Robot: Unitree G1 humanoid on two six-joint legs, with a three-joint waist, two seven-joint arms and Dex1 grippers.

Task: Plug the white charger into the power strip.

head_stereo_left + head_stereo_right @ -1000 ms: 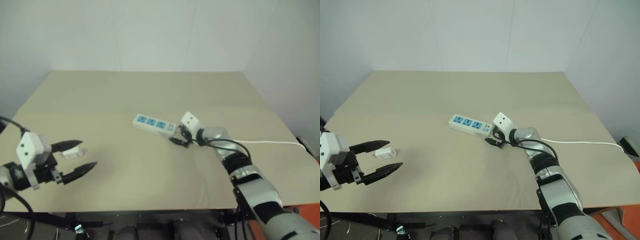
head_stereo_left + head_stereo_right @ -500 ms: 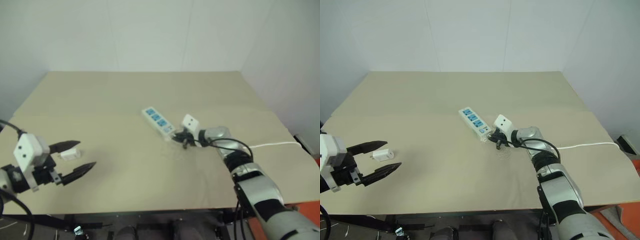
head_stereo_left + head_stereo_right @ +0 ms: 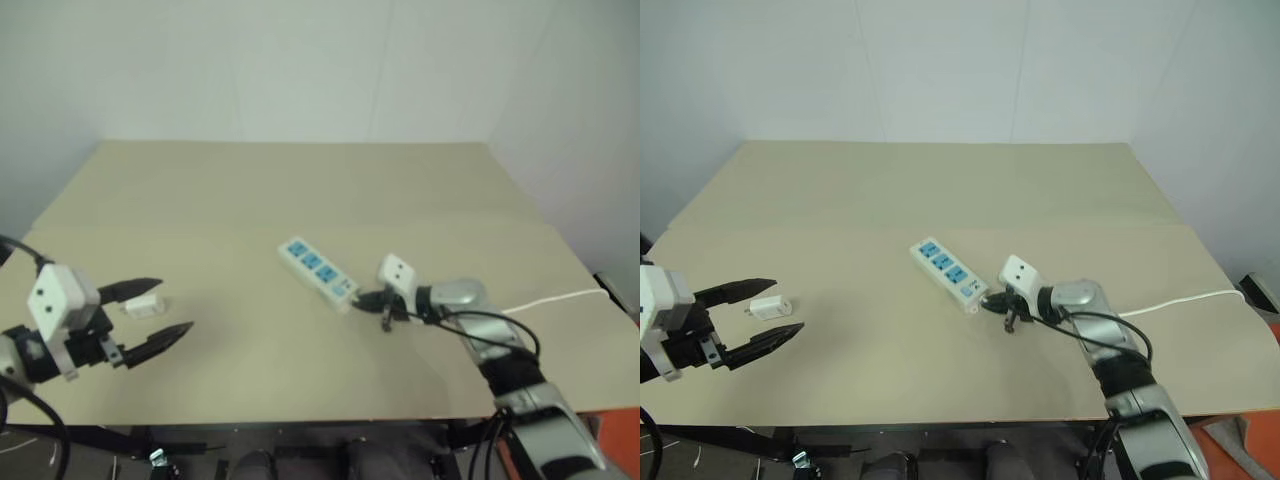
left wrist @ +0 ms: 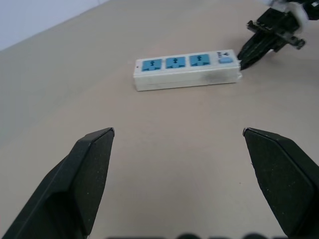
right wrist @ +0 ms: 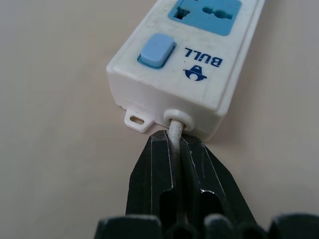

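My right gripper sits a little right of the middle of the right eye frame, low over the tan table, and its two black fingers are pinched tight on the thin white cord just where it leaves the switch end of the power strip. In my right wrist frame the cord runs straight down between the closed fingers, and the strip's blue switch and one blue socket face fill the upper part. The strip lies flat near the centre of the head frames, slanting from upper left to lower right, with three blue socket faces up and the switch end nearest my right fingertips. From behind my right wrist the cord trails on toward the right edge of the frame. My left gripper hangs at the lower left, over the table's near left corner, its fingers spread wide and holding nothing. The white charger lies on the table at the left of the frame, appearing between those open fingertips, well apart from the strip.
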